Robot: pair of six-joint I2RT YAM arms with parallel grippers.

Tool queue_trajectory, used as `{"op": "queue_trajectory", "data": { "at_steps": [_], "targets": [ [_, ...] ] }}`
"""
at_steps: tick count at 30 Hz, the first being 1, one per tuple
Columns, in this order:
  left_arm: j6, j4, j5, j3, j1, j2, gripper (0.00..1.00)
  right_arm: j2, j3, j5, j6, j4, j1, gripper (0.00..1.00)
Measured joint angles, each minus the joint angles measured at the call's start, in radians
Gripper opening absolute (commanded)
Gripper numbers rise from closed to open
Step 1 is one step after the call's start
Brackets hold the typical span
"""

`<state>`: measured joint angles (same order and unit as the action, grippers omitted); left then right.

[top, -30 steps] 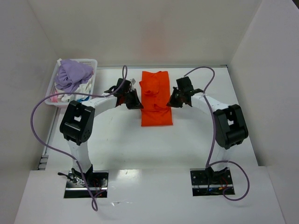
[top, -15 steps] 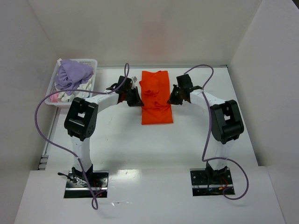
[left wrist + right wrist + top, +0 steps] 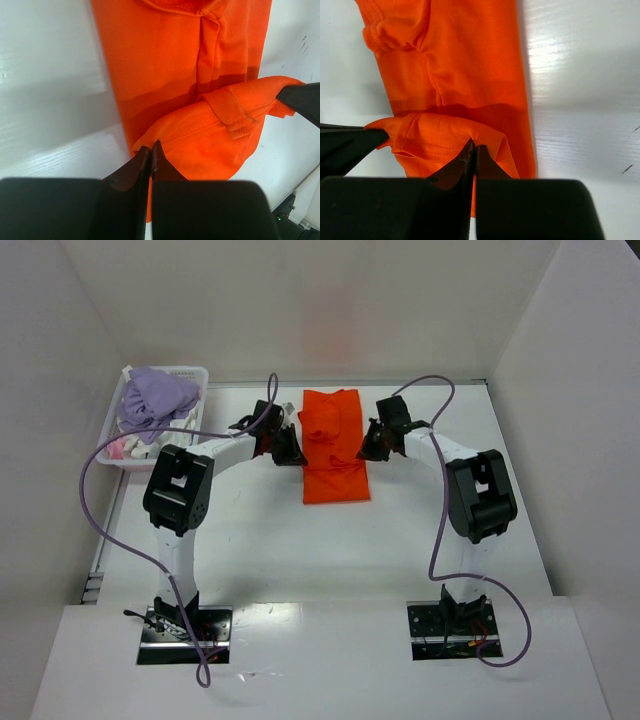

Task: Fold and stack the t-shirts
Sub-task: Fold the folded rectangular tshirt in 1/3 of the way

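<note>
A vivid orange t-shirt [image 3: 334, 455] lies as a long narrow strip at the middle of the white table. My left gripper [image 3: 291, 451] is shut on its left edge and my right gripper [image 3: 368, 448] is shut on its right edge. Both hold a lifted fold of cloth above the flat part. In the left wrist view the jaws [image 3: 151, 147] pinch the orange cloth [image 3: 200, 145]. In the right wrist view the jaws [image 3: 473, 146] pinch the fold [image 3: 440, 135] too.
A white lattice basket [image 3: 112, 440] stands at the far left with a lilac garment [image 3: 155, 400] and other crumpled clothes in it. White walls close in the table on the left, back and right.
Both grippers have moved toward the far end of the table, carrying the near part of the orange t-shirt over the rest. The strip looks shorter now.
</note>
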<state>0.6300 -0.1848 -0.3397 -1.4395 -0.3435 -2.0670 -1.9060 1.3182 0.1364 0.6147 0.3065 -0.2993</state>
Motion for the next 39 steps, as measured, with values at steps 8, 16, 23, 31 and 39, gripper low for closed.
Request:
{"op": "queue_trajectory", "data": {
  "at_steps": [8,16,23,31,39],
  "targets": [
    [-0.006,-0.008,-0.007,-0.048,0.011,-0.010,0.04,-0.002,0.027,-0.001,-0.007,0.000,0.007,0.00],
    [-0.028,-0.017,-0.022,-0.073,0.017,-0.033,0.23,-0.031,0.038,0.000,-0.007,0.000,0.013,0.10],
    [-0.059,-0.043,-0.023,-0.091,0.034,-0.051,0.48,-0.034,0.038,-0.016,-0.013,-0.023,0.053,0.32],
    [-0.079,-0.048,-0.045,-0.150,0.047,-0.058,0.57,-0.034,0.051,0.008,-0.036,-0.068,0.082,0.45],
    [-0.085,-0.048,-0.085,-0.143,0.047,-0.056,0.71,-0.076,0.090,0.098,-0.035,-0.120,0.081,0.45]
  ]
}}
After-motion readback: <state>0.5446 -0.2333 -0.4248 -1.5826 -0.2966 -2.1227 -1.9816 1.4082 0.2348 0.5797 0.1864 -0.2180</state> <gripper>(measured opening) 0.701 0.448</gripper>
